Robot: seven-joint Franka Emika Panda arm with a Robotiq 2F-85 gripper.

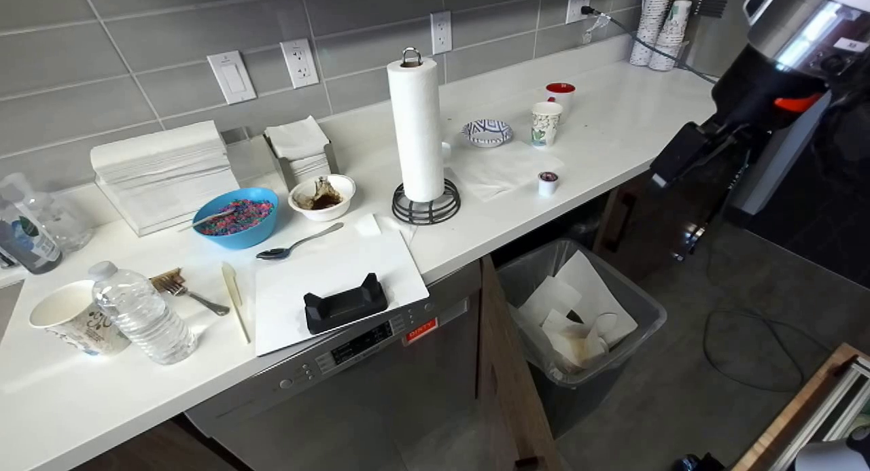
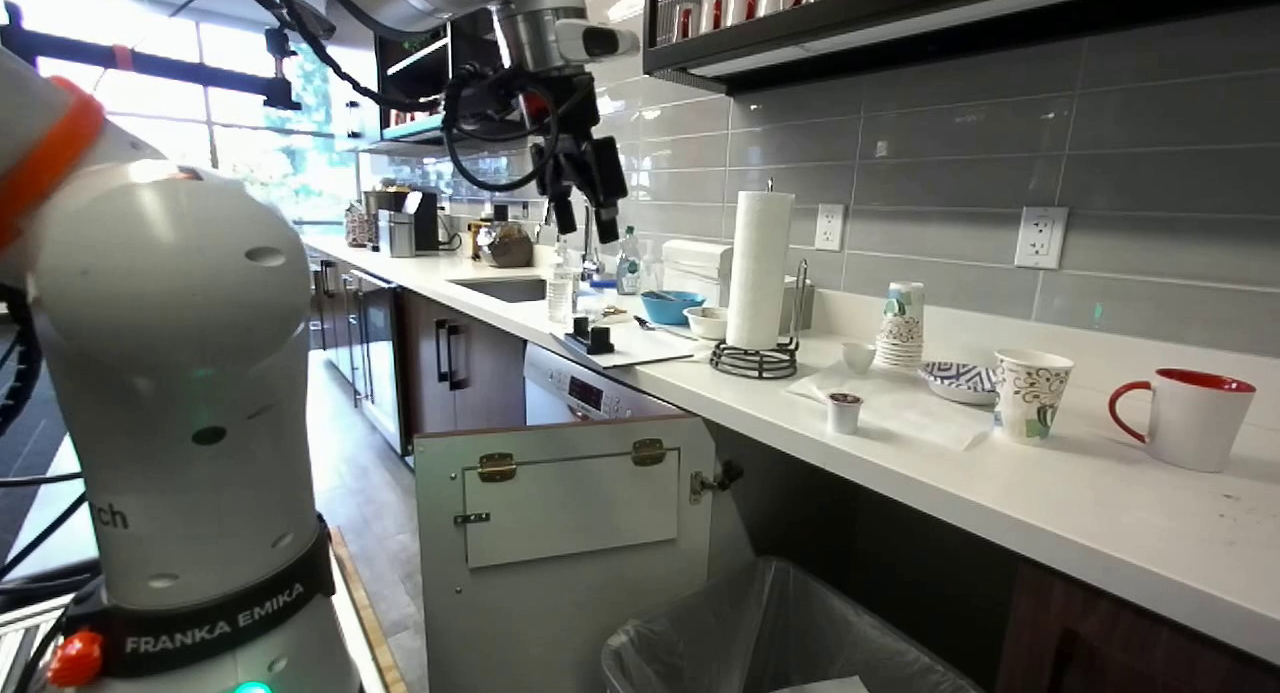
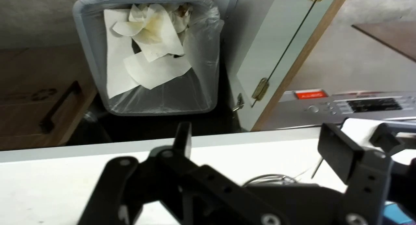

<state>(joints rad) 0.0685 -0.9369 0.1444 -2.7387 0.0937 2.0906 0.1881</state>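
Grey tiled wall [image 1: 374, 22] fills the upper left in an exterior view, behind a long white desk [image 1: 625, 107]. I have the fingers [image 3: 338, 153] spread wide — in the wrist view one sits just below the centre, its partner well to the right — and they have hold of nothing. Upper left of the wrist view I see the bin [image 3: 162, 110], past the desk's edge and well apart from the fingers, with white papers [image 3: 156, 70] inside its clear liner [image 3: 203, 66]. Low in that frame, within the gap between the fingers, part of a wire base [image 3: 273, 179] shows; the rest is hidden. In both exterior views my fingers hang in the air, with the bin lower in the frame. Near the centre in an exterior view, the paper towel roll [image 1: 418, 131] stands upright on that base, well apart from the fingers. Right of it I make out a coffee pod [image 1: 548, 183], a paper cup [image 1: 545, 126] and a red-lined mug [image 1: 561, 90] — all on the desk. Towards the left sit a blue bowl [image 1: 258, 234] with colourful contents, a spoon [image 1: 285, 251] and a water bottle [image 1: 146, 315].
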